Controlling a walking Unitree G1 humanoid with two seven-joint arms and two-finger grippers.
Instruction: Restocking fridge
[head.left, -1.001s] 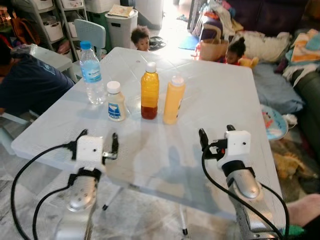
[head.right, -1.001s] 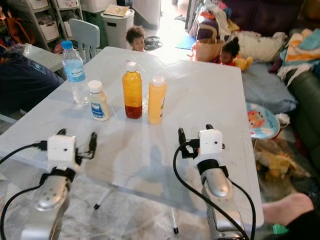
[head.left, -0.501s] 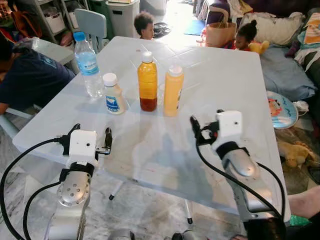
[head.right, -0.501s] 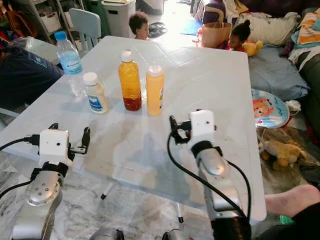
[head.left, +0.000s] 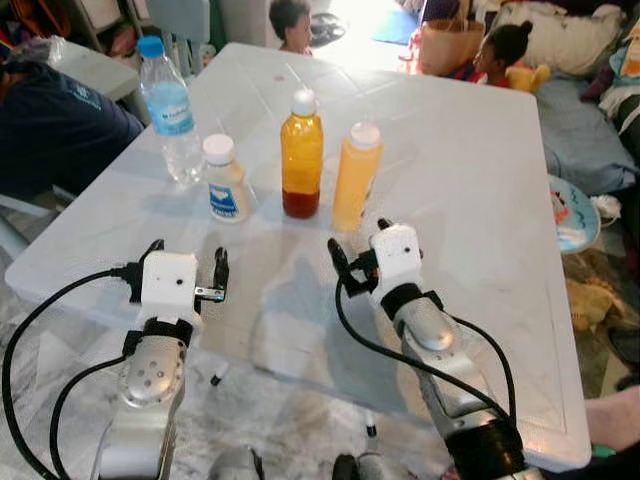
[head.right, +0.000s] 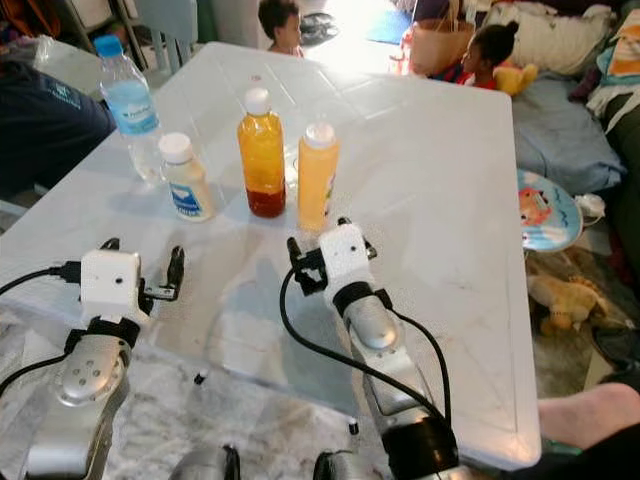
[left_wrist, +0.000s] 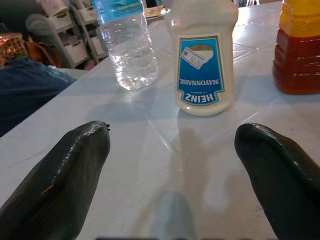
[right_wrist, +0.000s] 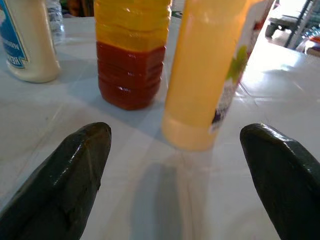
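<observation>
Four bottles stand in a row on the white table: a clear water bottle with a blue cap, a white Heinz mayonnaise bottle, an orange bottle with red at its base, and a yellow bottle. My right gripper is open just in front of the yellow bottle, which stands between the lines of its fingers, a little ahead of the tips. My left gripper is open over the table's near edge, facing the mayonnaise bottle from a short way back. Both hold nothing.
A person in a dark blue shirt leans in at the table's left side. Two children are beyond the far edge. A round patterned plate and toys lie on the floor to the right. A person's foot is near the right corner.
My right gripper has moved forward and left, up to the yellow bottle. The camera has shifted closer over the table. The left gripper has stayed at the near edge.
</observation>
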